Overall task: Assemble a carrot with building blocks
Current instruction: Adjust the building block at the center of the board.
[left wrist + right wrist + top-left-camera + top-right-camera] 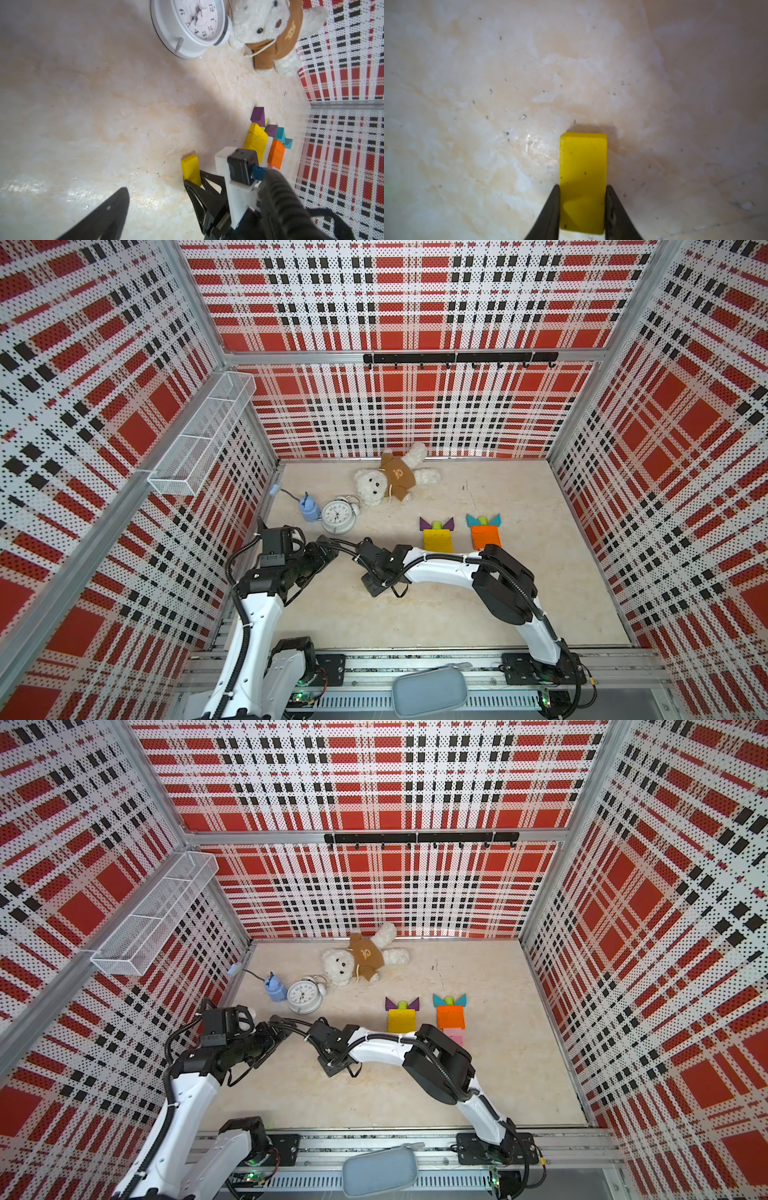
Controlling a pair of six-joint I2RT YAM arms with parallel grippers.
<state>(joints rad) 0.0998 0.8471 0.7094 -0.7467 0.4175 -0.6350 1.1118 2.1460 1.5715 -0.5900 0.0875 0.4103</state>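
Observation:
My right gripper (582,187) is shut on a yellow flat block (583,178), which it holds by its long sides just over the pale tabletop. In the left wrist view the same yellow block (190,169) sticks out of the right gripper's black fingers (199,191). In both top views this block is hidden under the arms. Two laid-out figures lie to the right. One has yellow blocks (437,540), purple triangles (448,524) and a lime cylinder (436,525). The other has orange blocks (486,537), teal triangles (473,519) and pink blocks (453,1033) partly under the right arm. My left gripper (328,551) is open, with one finger (116,205) showing.
A white alarm clock (338,512), a small blue bottle (309,508) and a white teddy bear (390,479) lie at the back left. A wire basket (203,431) hangs on the left wall and a hook rail (459,358) on the back wall. A grey pouch (430,693) sits at the front.

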